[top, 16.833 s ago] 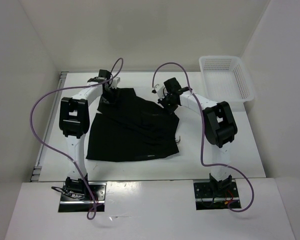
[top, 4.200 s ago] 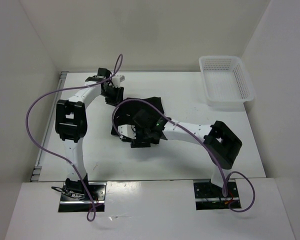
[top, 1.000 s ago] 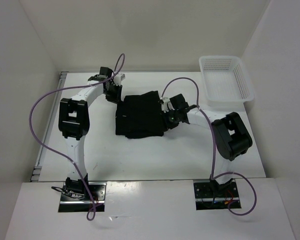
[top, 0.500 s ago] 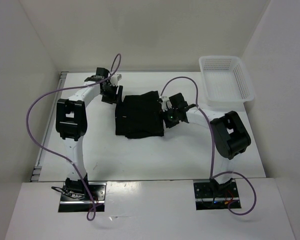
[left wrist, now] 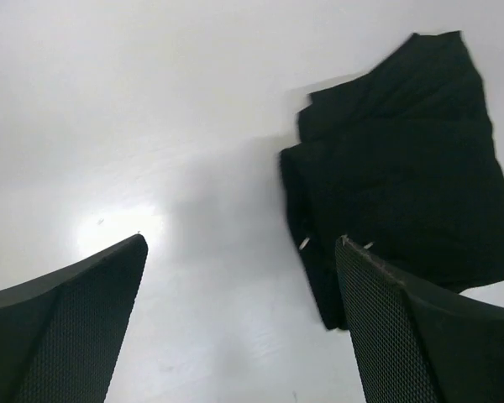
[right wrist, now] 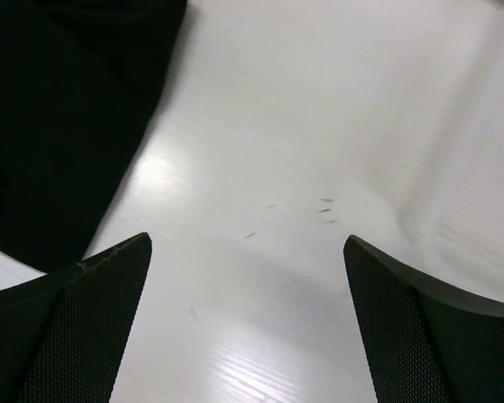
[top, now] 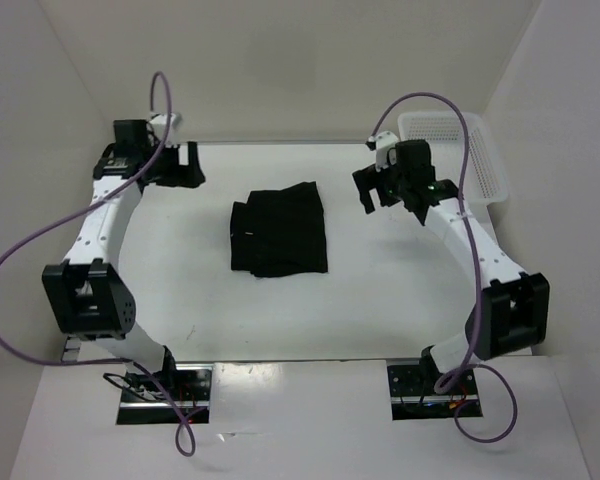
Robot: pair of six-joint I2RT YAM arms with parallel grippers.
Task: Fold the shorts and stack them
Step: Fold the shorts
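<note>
- The shorts [top: 278, 232] are lying flat on the table [top: 380, 290] as a compact black folded rectangle, well to the left of the basket [top: 470, 150].
- Layered fold edges are showing along the side facing away from the basket.
- The right gripper [right wrist: 248, 239] is hovering between the shorts and the basket, fingers spread apart.
- The left gripper [left wrist: 242, 243] is hovering beyond the shorts from the basket, fingers spread apart.
- Bare tabletop is bordering every edge of the shorts.

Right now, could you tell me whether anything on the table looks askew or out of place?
Only a minor thing: the shorts lie folded but slightly rotated, with layers stepping unevenly along their left edge in the top view. Nothing looks spilled or damaged.
</note>
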